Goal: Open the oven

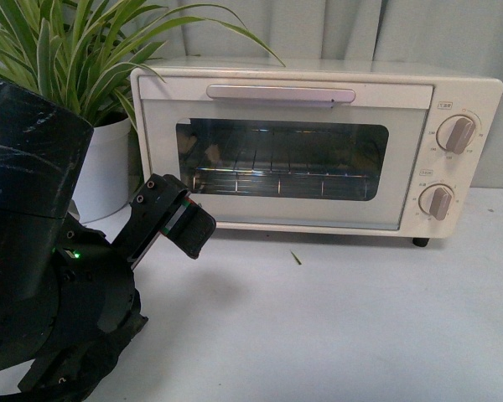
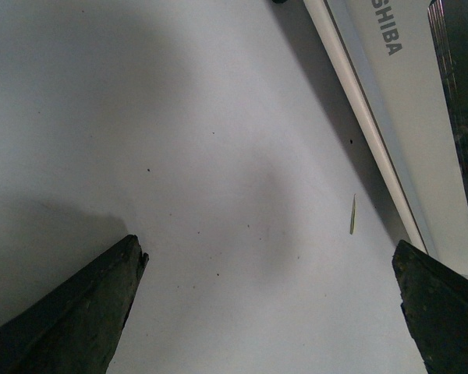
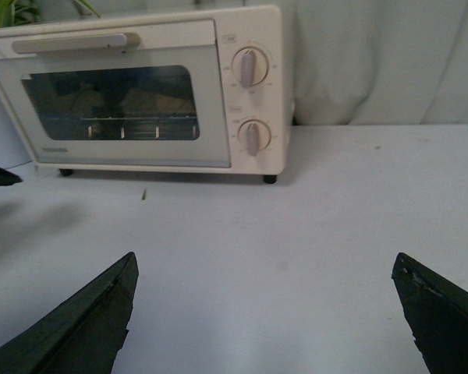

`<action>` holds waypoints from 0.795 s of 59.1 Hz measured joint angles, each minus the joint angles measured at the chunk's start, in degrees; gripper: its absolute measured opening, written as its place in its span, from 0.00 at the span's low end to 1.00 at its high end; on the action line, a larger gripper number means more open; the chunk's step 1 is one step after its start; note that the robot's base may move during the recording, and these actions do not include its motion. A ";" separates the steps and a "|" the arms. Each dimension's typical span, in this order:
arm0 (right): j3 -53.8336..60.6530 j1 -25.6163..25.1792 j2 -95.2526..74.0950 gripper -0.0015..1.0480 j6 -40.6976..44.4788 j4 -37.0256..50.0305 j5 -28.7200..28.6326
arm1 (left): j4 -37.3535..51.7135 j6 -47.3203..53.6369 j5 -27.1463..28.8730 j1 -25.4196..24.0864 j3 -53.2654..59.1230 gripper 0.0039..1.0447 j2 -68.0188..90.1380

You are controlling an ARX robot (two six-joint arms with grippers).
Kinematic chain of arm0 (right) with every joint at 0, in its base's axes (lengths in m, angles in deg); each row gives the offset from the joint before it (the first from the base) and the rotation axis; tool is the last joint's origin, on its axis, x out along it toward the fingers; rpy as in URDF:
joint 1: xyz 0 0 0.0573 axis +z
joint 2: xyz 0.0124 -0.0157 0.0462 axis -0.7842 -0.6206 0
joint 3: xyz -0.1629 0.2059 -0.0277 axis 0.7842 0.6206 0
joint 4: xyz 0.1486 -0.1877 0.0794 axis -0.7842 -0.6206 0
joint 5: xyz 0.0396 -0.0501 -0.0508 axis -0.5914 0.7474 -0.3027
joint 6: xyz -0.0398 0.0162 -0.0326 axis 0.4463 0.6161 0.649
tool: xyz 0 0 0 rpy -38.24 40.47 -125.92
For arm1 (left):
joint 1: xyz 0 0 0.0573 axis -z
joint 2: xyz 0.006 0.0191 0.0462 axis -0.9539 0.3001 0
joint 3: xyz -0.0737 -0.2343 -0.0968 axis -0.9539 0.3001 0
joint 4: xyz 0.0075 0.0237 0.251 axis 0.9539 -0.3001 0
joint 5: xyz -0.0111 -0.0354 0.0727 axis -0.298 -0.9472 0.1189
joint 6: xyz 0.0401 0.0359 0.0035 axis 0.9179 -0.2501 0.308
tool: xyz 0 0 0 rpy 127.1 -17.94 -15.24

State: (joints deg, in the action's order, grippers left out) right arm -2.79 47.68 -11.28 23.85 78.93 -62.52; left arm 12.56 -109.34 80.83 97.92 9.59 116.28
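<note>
Oven (image 1: 318,75) on worktop (image 1: 335,318), door (image 1: 409,167) shut. Handle (image 1: 281,94) = long bar, runs sideways along door top. My L fingers (image 1: 197,230) wide open, empty, near oven's lower-left corner; handle above + beyond them. R fingers (image 3: 78,319) wide open, empty, well back from oven. L arm nearer, I reckon.

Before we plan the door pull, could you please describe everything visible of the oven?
The oven is cream-white and boxy, upright on small black feet on the white table. Its glass-windowed door is shut, with a long bar handle along the top, a wire rack inside and two beige knobs at right.
</note>
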 joint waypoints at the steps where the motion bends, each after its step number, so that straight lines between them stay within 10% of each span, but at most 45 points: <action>1: -0.20 0.02 -0.72 0.91 -0.15 0.33 0.00 | 0.02 0.00 0.00 0.00 0.07 0.94 -0.02; 29: -30.40 22.60 -46.18 0.91 1.55 12.50 20.50 | 0.13 0.04 0.26 -0.26 0.28 0.94 -0.07; 47: -48.09 26.40 -66.93 0.91 -2.86 7.93 27.12 | -0.42 0.02 0.28 -0.52 0.33 0.94 -0.46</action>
State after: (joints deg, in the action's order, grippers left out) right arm -50.88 74.08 -78.21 20.98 86.87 -35.40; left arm 12.15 -109.31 81.12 97.40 9.92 115.82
